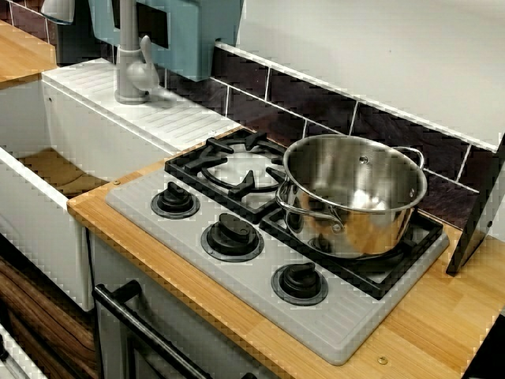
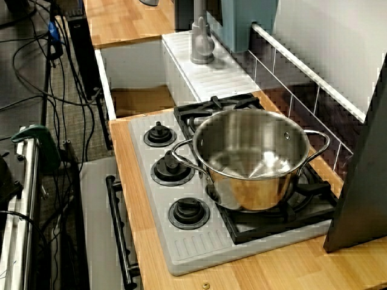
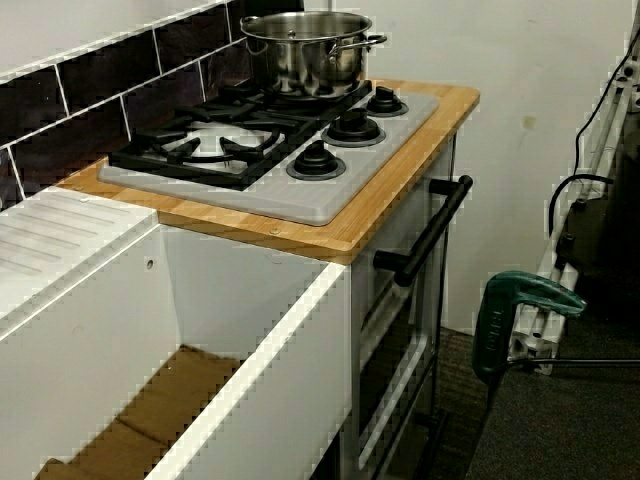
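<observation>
Steel pot (image 1: 351, 197): shiny, round, deep, open top, two loop handles, one toward knobs (image 1: 300, 283), other toward tiled wall (image 1: 379, 126). I see it upright on black grate (image 1: 394, 272), over burner at stove (image 1: 347, 324) end farthest from sink (image 1: 55, 170). Inside looks empty to me, bare metal with bright reflections on floor

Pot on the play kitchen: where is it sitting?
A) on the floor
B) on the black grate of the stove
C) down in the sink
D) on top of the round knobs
B: the pot stands upright on the black grate at the back of the stove, behind the knobs and not touching them.
</observation>
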Robot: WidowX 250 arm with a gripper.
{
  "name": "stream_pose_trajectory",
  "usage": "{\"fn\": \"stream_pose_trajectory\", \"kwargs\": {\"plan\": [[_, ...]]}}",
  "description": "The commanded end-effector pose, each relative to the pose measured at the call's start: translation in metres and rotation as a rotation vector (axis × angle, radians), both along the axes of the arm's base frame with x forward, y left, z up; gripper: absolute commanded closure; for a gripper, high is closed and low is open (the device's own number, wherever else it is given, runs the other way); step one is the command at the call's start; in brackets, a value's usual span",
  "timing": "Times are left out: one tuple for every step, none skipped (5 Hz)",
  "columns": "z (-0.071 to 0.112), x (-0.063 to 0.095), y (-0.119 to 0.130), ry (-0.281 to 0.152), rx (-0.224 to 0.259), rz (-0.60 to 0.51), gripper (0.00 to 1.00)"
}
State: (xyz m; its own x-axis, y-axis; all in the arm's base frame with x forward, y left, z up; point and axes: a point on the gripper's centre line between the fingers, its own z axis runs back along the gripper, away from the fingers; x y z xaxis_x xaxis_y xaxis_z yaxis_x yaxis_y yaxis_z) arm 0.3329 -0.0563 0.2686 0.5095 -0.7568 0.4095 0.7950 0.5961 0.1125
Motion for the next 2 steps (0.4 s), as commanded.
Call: {"fn": "stream_pose_trajectory", "kwargs": {"plan": [[-0.0054,0.0036,-0.0033,-0.101,0.202,-0.201,1.00],[-0.0089,0.0038,-0.0098,-0.125,0.272,-0.235,1.00]]}}
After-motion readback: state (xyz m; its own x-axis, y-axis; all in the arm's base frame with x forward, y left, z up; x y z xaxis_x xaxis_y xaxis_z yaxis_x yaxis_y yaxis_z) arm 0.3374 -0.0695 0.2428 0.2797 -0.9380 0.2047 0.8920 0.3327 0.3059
